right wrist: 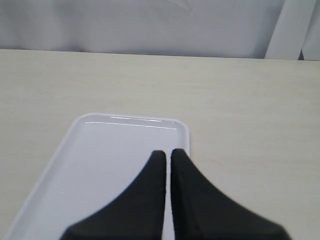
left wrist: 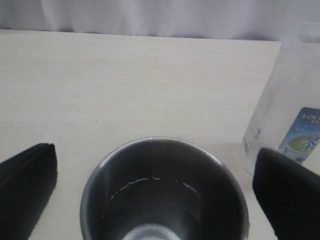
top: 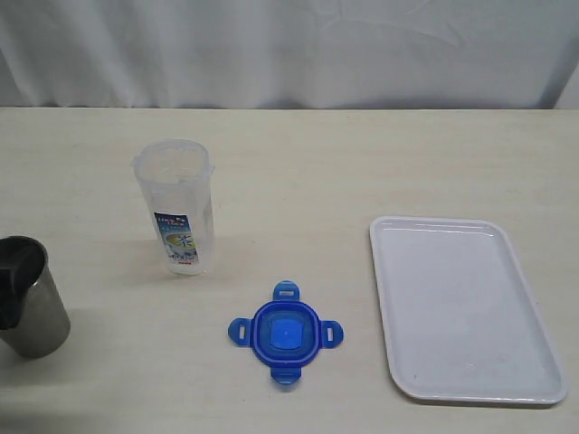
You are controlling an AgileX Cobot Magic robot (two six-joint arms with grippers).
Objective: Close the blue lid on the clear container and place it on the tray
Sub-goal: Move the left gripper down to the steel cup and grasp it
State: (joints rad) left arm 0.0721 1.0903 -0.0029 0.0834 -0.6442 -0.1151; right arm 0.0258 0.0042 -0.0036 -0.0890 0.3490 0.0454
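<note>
The clear container (top: 176,208) stands upright and uncovered at the left middle of the table, its label facing the front. Apart from it, the blue lid (top: 286,333) lies flat near the front centre. The white tray (top: 461,307) lies at the right with nothing on it. My left gripper (left wrist: 155,150) is open, its fingers (left wrist: 27,185) wide on either side of a grey steel cup (left wrist: 165,195), with the clear container (left wrist: 290,100) just beyond one finger. My right gripper (right wrist: 165,152) is shut on nothing, above the tray (right wrist: 100,165) near its edge.
The grey steel cup (top: 32,298) stands at the table's front left edge, left of the container. A white curtain (top: 289,45) hangs behind the table's far edge. Bare tabletop (top: 298,199) lies between container, lid and tray.
</note>
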